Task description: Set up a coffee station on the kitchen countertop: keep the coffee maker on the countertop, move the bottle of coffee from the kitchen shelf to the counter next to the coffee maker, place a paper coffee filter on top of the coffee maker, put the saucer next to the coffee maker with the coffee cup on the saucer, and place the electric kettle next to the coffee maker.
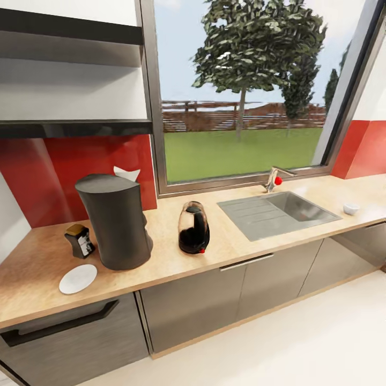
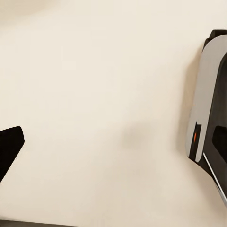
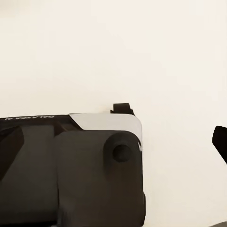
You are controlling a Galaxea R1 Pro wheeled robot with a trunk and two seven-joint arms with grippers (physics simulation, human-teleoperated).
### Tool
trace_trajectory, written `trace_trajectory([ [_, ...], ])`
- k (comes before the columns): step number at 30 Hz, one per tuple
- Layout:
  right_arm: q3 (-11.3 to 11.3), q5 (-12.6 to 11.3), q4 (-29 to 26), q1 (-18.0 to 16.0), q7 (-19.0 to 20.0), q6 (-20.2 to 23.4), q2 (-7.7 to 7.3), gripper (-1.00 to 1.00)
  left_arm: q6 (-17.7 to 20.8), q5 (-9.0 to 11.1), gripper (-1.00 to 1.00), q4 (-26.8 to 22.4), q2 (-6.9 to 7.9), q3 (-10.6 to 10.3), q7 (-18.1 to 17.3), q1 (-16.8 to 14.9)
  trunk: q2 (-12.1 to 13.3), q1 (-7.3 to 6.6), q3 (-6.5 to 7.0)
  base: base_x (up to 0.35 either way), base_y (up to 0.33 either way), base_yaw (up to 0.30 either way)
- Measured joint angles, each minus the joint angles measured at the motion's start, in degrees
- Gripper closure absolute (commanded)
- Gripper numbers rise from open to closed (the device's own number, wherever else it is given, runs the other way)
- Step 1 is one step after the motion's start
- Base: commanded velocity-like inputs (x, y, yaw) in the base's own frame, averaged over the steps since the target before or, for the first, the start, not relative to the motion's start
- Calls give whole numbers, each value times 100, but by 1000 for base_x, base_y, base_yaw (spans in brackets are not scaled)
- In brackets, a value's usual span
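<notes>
- The long light wood-grain table (image 1: 225, 241) carries every item; neither claw's state can be told from the wrist views, where cream floor and robot body are seen.
- The tall dark-grey coffee maker (image 1: 115, 222) stands upright, white paper filter (image 1: 126, 173) seemingly behind its top rather than on it.
- The clear glass kettle (image 1: 193, 228) stands near, apart; it could be knocked in passing.
- The dark brown-lidded coffee jar (image 1: 79, 240) sits just beside the maker.
- The flat white saucer (image 1: 78, 279) lies bare near the front edge.
- The small white cup (image 1: 351, 208) sits far off past the sink; a long carry risks dropping it.

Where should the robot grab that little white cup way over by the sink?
Probably by its rim, coming straight down from above. The coffee cup sits upright, low and rounded on the kitchen countertop right of the sink, so one claw finger could slip inside its open top.
</notes>
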Motion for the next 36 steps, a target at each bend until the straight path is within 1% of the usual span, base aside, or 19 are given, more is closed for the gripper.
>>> trace_trajectory([
  [6, 27, 45, -46, 0, 7, 5, 20, -100, 7, -1, -100, 1, 26, -12, 34, 6, 0, 0, 0, 0, 0, -7],
  [8, 46, 69, -195, 0, 6, -9, 29, -100, 9, 0, -100, 3, 36, -13, 43, 17, 0, 0, 0, 0, 0, -1],
  [11, 73, 94, -757, 0, 8, -152, 46, -100, 5, -7, -100, 2, 50, -17, 56, 70, 0, 0, 0, 0, 0, 0],
  [13, 87, 120, -1277, 0, 9, -375, 68, -100, 8, -14, -100, 2, 54, -20, 59, 135, 0, 0, 1, 0, 0, 0],
  [14, 87, 132, -1408, 1, 10, -433, 71, -100, 8, -14, -100, 2, 56, -21, 60, 147, 0, 0, 0, 0, 0, 0],
  [17, 129, 287, -2045, -4, 10, -707, 96, -100, 10, -17, -100, 2, 71, -22, 61, 209, 0, 0, 0, 0, 0, 0],
  [18, 133, 318, -2151, -1, 10, -748, 103, -100, 10, -17, -100, 2, 74, -24, 61, 227, 0, 0, 0, 0, 0, 0],
  [20, 147, 428, -2541, -2, 11, -903, 129, -100, 10, -17, -100, 2, 74, -28, 61, 292, 0, 0, 0, 0, 0, 0],
  [22, 153, 483, -2925, -3, 12, -1023, 151, -100, 11, -18, -100, 5, 75, -31, 62, 325, -1, 0, 0, 0, 0, 0],
  [27, 173, 515, -3800, -5, 2, -1105, 208, -100, 17, -18, -100, 14, 81, -35, 62, 407, -1, 0, -1, 0, 0, 0],
  [30, 184, 518, -4234, -5, -4, -1111, 251, -100, 18, -18, -100, 13, 85, -36, 63, 474, -1, 0, -1, 0, 0, 0],
  [33, 189, 520, -4548, -5, -1, -1114, 372, -100, 18, -18, -100, 13, 94, -34, 67, 499, -1, 0, -1, 0, 0, 0],
  [36, 193, 530, -4696, -5, 0, -1112, 494, -100, 19, -18, -100, 7, 94, -34, 69, 507, -1, 0, -2, 0, 0, 0],
])
